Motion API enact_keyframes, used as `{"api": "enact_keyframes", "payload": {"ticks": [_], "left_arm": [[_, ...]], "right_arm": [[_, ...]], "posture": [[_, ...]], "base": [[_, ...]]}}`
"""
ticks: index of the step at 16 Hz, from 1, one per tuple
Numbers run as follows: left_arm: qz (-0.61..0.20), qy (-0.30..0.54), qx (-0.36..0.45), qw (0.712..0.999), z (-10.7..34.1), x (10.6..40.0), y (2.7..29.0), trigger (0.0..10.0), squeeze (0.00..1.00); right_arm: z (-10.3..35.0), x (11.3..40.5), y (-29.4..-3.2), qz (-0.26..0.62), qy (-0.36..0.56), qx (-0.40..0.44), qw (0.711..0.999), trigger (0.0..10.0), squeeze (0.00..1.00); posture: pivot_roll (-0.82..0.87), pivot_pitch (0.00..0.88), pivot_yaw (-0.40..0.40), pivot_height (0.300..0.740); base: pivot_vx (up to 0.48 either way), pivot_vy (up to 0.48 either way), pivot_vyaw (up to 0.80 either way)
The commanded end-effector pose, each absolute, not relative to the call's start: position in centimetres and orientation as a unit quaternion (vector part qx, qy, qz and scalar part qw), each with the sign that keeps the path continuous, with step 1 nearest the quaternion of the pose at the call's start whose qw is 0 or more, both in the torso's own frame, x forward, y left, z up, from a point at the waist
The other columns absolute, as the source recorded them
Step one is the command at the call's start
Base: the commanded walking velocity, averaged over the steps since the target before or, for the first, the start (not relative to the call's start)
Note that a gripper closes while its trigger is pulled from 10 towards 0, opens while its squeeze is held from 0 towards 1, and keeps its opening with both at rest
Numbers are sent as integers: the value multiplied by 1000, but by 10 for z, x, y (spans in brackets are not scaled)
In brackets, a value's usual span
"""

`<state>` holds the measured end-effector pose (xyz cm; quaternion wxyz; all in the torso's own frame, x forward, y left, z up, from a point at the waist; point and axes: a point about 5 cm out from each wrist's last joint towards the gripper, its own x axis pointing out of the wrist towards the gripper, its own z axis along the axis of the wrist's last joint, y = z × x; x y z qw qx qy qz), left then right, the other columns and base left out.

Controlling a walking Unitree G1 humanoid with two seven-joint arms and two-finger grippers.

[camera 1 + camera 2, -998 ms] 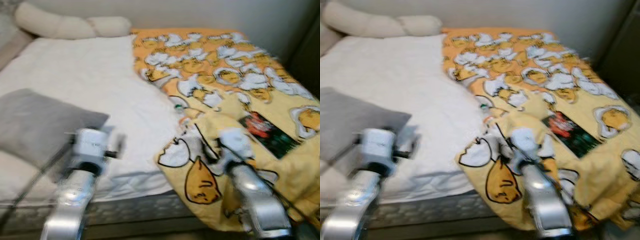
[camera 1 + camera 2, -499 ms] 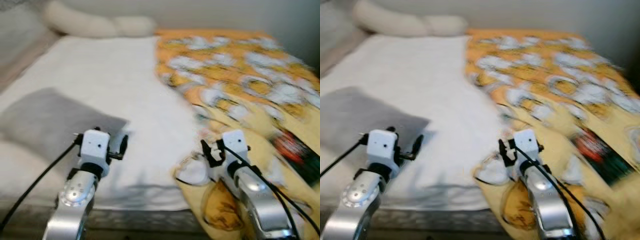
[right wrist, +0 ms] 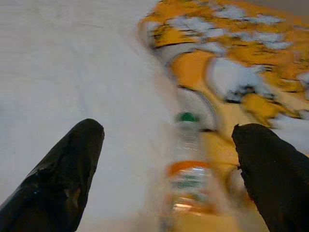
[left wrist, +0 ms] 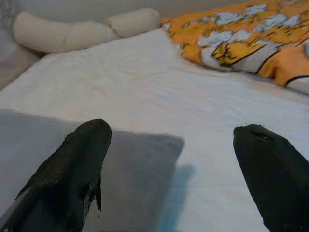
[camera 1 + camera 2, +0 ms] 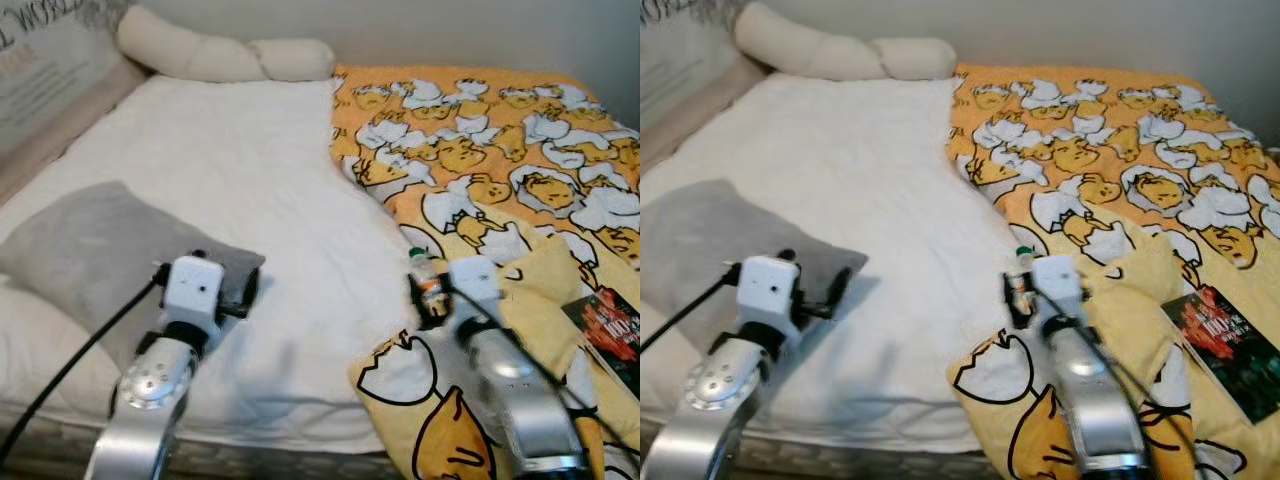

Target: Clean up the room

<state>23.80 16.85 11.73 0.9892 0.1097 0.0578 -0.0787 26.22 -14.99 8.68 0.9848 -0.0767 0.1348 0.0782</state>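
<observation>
the room was not tidy yet. a bottle (image 3: 189, 169) lay on the bed (image 5: 250, 180), between the spread fingers of the right end effector (image 3: 169, 183). the left end effector (image 4: 174, 164) was spread too, holding nothing.

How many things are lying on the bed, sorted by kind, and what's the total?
Pillows: 2, one grey and one long cream
Blankets: 1, yellow with egg pattern
Bottles: 1, green cap
Books: 1
Total: 5
</observation>
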Motion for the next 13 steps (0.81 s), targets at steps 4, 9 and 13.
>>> {"api": "enact_keyframes", "payload": {"ticks": [4,9,13], "left_arm": [[-89,60,117,987,119,238,168,10000,0],[-104,69,102,987,119,241,163,10000,0],[-130,70,101,984,123,247,158,10000,0]], "right_arm": [[86,265,-152,59,150,-57,985,10000,0],[84,276,-154,38,164,-47,985,10000,0],[82,305,-160,38,197,-51,978,10000,1000]], "posture": [[42,0,5,740],[34,0,11,740],[22,0,11,740]], "base": [[0,0,0],[0,0,0],[0,0,0]]}}
